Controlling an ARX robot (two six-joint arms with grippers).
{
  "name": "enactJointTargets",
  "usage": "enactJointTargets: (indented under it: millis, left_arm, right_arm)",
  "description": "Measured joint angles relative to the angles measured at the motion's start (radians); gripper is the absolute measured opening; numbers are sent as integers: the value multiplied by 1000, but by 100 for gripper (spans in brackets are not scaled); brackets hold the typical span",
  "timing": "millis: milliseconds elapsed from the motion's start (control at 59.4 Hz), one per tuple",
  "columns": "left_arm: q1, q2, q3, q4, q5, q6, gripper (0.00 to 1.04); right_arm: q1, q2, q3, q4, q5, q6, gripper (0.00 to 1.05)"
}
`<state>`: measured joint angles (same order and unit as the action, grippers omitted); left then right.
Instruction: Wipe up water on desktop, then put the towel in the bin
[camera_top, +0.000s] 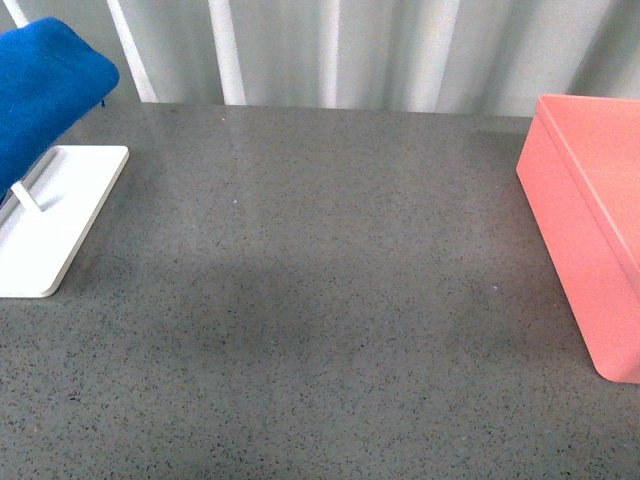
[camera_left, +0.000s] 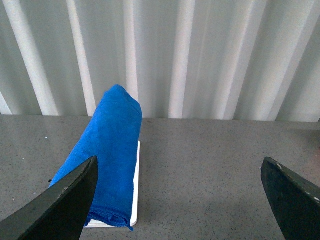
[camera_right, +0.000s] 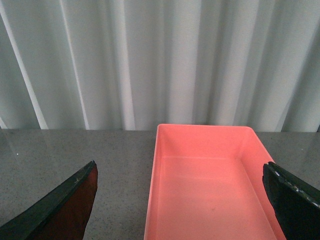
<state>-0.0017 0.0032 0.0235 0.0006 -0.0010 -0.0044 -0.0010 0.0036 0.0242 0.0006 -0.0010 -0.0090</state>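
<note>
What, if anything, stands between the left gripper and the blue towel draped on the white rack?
Nothing visible does. In the left wrist view the left gripper, jaws wide open, faces the towel hanging over its rack, and only grey desktop shows between them.

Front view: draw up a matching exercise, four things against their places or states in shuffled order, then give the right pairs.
1. bright blue soft cloth towel
2. salmon-pink rectangular plastic bin
3. flat white rack base
4. speckled grey stone-like desktop

A. at the right, empty inside
B. lying flat at the far left
C. underneath everything else
D. hung up at the far left, off the surface

Pairs: 1-D, 2-A, 3-B, 4-C
</note>
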Motion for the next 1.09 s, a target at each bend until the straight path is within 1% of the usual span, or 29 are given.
enactJointTargets:
  millis: [976,1027,1061,1094]
  left_arm:
    - [0,2,1,-2,-2,-5,98]
    - [-19,59,45,-134,-48,-72,98]
    - [-36,140,100,-254,-69,-161,98]
    - [-45,200,132,-309,-75,-210,98]
  right_arm:
    - [0,0,0,0,0,0,98]
    - [0,0,0,0,0,0,98]
    - [0,0,0,0,0,0,98]
    - [0,0,0,0,0,0,98]
